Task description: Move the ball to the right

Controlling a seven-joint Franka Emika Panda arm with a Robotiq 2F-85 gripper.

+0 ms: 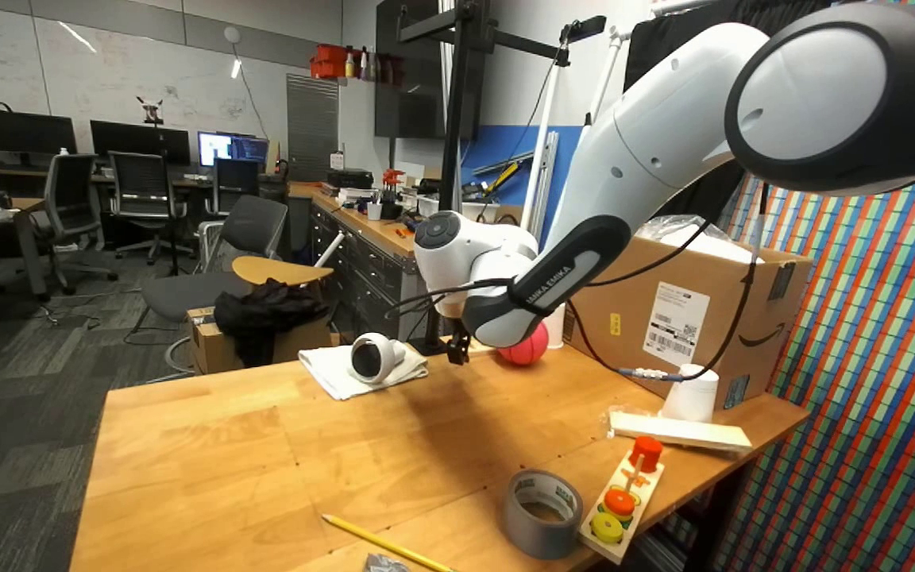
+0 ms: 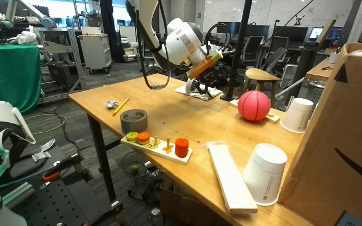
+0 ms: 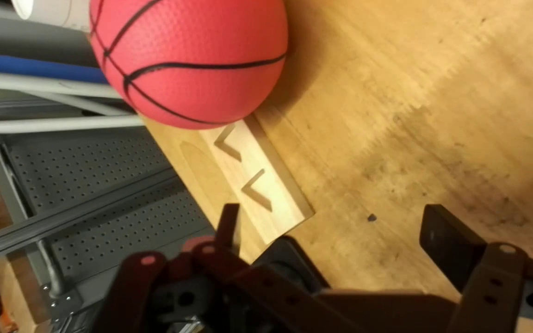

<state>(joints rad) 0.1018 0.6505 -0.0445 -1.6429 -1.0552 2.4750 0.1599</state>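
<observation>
Robotics lab, kinda office-y toward the back
White robot arm point(image 1: 652, 135) over a wooden counter point(image 1: 227, 453), another arm point(image 2: 33, 10) upper left in an exterior view, plus whiteboard point(image 1: 108, 79), monitors point(image 1: 140, 141) and desk chairs point(image 1: 133, 187) up top in both exterior views.

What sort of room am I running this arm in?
Most likely a robotics lab: an exterior view shows what looks like a second robot arm in the background, and there are desk monitors below a wide whiteboard.

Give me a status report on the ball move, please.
Fingers open, holding nothing. Ball not yet gripped. Grooved wooden strip and upturned cup near it, possibly in the way.
</observation>
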